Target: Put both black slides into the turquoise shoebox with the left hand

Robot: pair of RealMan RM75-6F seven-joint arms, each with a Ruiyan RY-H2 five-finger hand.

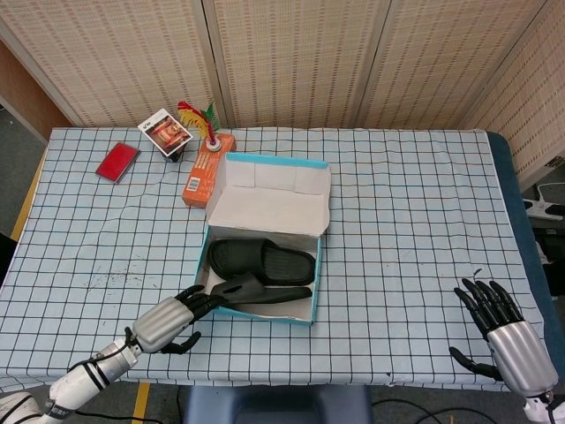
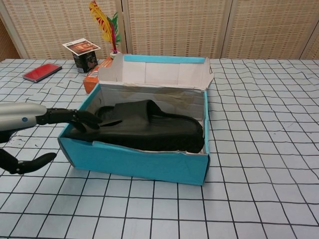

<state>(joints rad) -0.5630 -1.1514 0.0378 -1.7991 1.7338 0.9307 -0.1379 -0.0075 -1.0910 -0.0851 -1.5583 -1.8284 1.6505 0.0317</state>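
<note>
- Head view shows the turquoise shoebox (image 1: 262,284) near the middle of the checked table (image 1: 415,221), its lid (image 1: 270,196) folded back and standing open toward the far edge.
- Both black slides lie inside the box: the far slide (image 1: 263,259) flat along the bottom, the near slide (image 1: 258,290) resting along the near wall, its toe end at the left corner.
- Chest view shows the black slides (image 2: 144,129) as one dark mass filling the box (image 2: 134,162), the upper one's strap raised above the near wall.
- The left hand (image 1: 172,316) sits at the box's left near corner; its fingertips (image 1: 208,299) reach over the rim toward the near slide's end.
- From the chest camera, the left hand's fingers (image 2: 75,118) lie extended and close together, over the left rim; I cannot tell whether they touch the slide. The thumb (image 2: 32,163) hangs apart and lower, outside the box, holding nothing.
- The right hand (image 1: 505,330) is held above the table's near right corner, well apart from the box, fingers spread and empty.
- Beyond the box stand an orange carton (image 1: 207,168), a feathered shuttlecock (image 1: 199,119), a small printed card box (image 1: 165,131) and a red case (image 1: 116,162).
</note>
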